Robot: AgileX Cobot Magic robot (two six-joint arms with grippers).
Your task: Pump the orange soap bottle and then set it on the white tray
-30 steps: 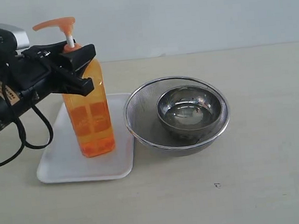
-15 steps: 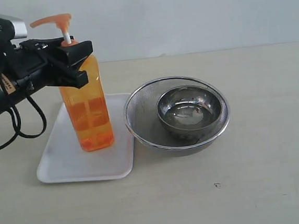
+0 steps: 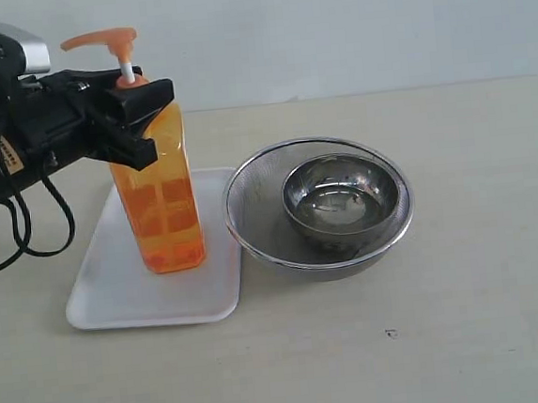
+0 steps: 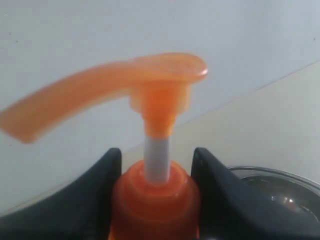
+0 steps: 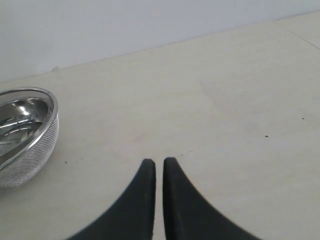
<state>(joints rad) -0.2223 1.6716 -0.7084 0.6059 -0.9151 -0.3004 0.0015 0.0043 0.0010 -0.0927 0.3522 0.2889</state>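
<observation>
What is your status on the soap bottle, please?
Left gripper: jaws clamped on soap bottle neck. Right gripper: jaws shut, empty. Bottle upright on tray. Mesh bowl alongside.

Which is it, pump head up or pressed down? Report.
Up: a bare white stem shows between the pump head and the soap bottle.

You get soft, even light — faint shadows only; glare on the steel bowl, and the pump head blurs close-up.
</observation>
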